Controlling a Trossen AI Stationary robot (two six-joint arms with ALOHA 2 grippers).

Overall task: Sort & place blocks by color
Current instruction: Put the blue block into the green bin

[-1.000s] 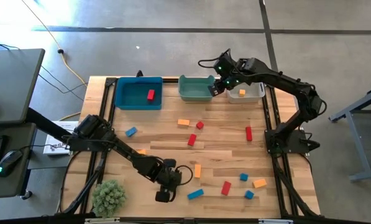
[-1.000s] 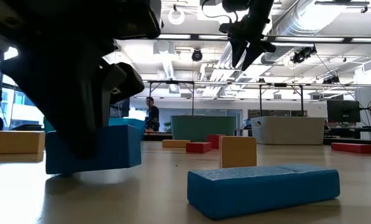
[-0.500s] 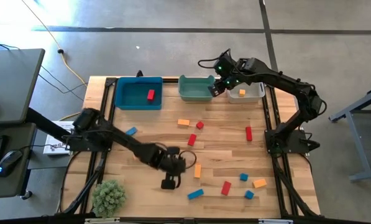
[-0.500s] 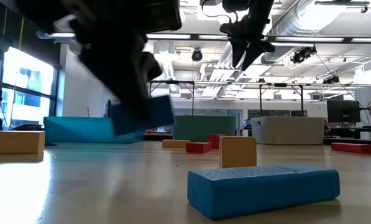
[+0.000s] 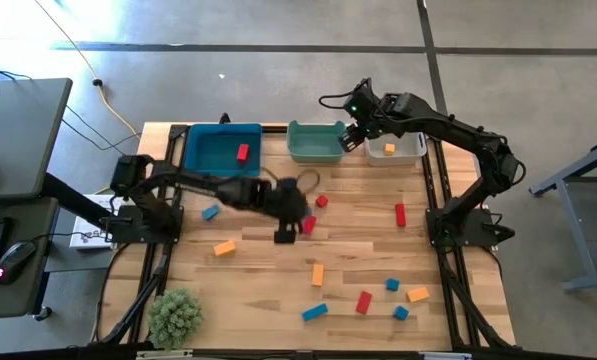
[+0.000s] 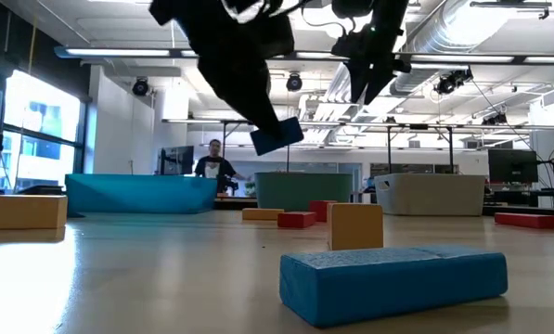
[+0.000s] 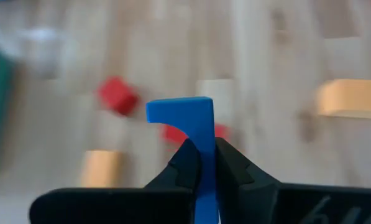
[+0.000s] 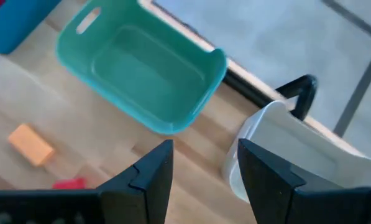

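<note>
Gripping smooth blue arch block (image 7: 191,121), left pincer (image 7: 202,163)

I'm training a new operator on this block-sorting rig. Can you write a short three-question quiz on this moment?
1. True or false: the left pincer holds a blue block.
2. What lies in the blue bin? A) a red block B) an orange block C) nothing
3. Fill in: the right pincer hangs open between the teal bin and the ____ bin.

Key: 1 true. 2 A, a red block. 3 white.
</note>
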